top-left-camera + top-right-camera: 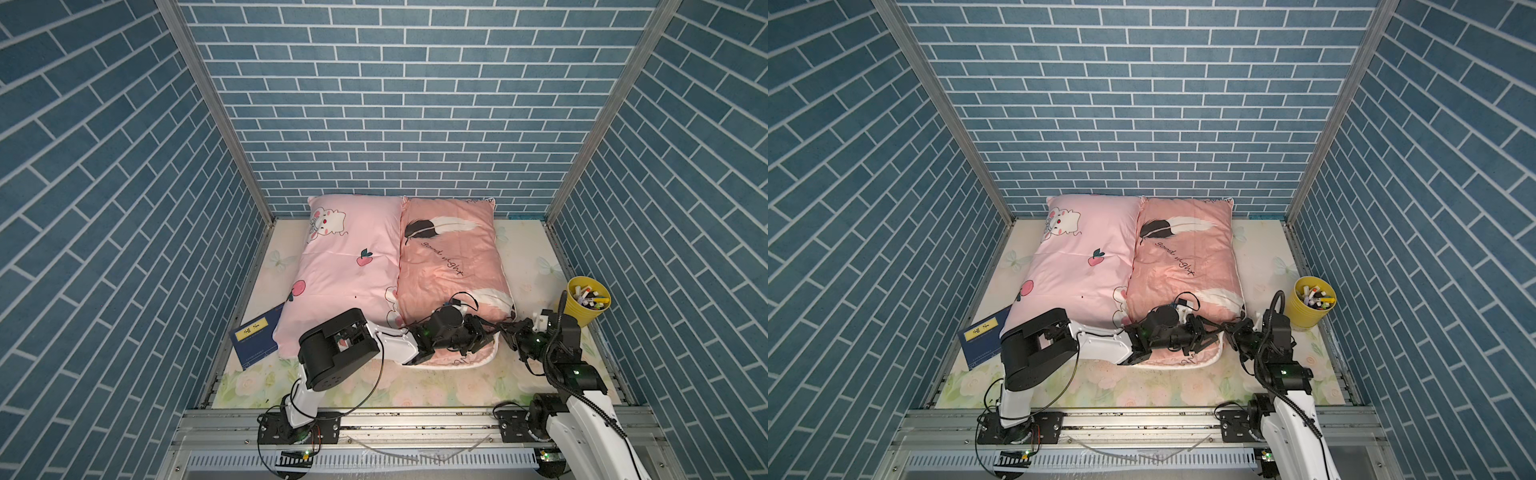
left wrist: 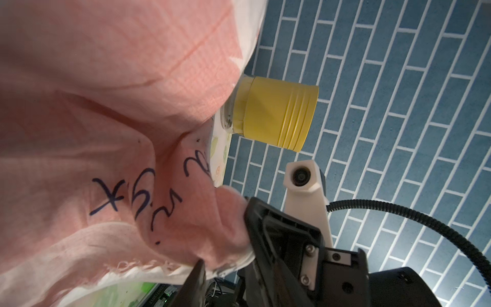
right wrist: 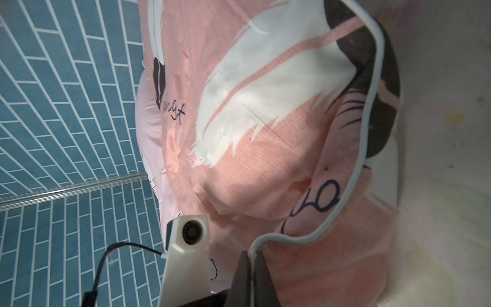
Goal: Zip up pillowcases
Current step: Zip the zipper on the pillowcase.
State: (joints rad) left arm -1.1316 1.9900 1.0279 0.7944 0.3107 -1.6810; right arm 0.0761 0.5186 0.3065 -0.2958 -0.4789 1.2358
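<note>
As both pillowcases lie side by side and touching on the floral worktop (image 1: 415, 386), the light pink bunny pillowcase (image 1: 349, 249) to the left of the salmon feather pillowcase (image 1: 449, 257), both arms meet at the near right corner of the salmon one.

Right gripper (image 3: 252, 256): jaws fully closed, pinching the white piping (image 3: 370, 106) at the case's edge.

Left gripper (image 2: 225, 247): jaws partway apart, at the salmon case's corner; not yet gripping it.

No zipper slider or teeth can be made out in any view. A frayed seam (image 2: 127, 265) with white beneath shows in the left wrist view, so the salmon case's opening is judged not yet closed.

The bunny pillowcase is touched by neither gripper. Its near end is hidden under the left arm, so its zipper state cannot be told.

Judgement: early in the task. The step in hand is taking hold of the salmon case; the zip pull is yet to come, and the bunny case may remain.
</note>
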